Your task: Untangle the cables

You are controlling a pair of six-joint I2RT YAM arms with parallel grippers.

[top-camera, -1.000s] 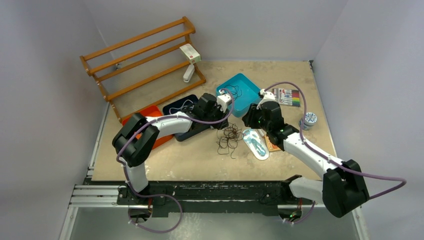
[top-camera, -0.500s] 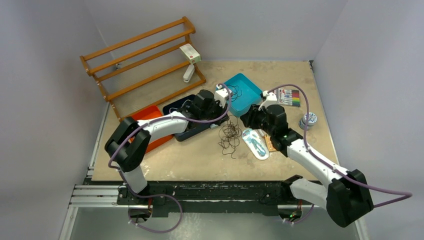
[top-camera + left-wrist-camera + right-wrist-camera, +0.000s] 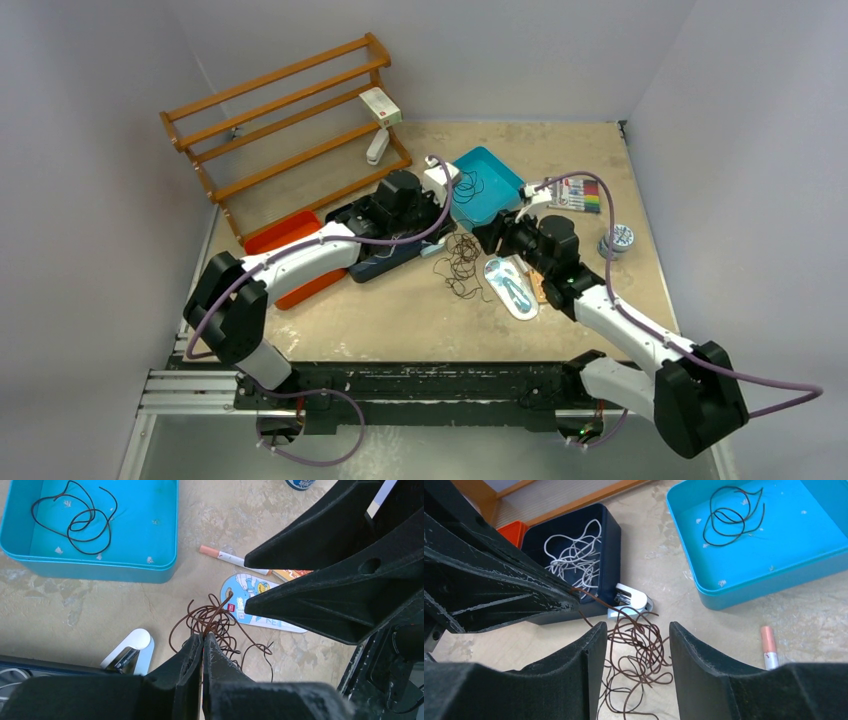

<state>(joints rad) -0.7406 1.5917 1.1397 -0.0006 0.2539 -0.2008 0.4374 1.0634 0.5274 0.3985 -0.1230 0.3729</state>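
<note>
A loose cable point(image 3: 462, 266) is hanging from the left gripper mid-frame. Left of it a box point(image 3: 388, 263) is holding a second cable point(image 3: 574, 555); behind it a tray point(image 3: 497, 172) is holding a third cable point(image 3: 468, 184). A rack point(image 3: 280, 76) is standing upper left.

Robotics lab test cell: plain pale walls point(image 3: 100, 150) boxed in a beige worktop point(image 3: 400, 320) w/ two robot arms point(image 3: 300, 255) bolted to a black rail point(image 3: 430, 385) at near edge; wooden rack point(image 3: 285, 125) stood far left.
</note>
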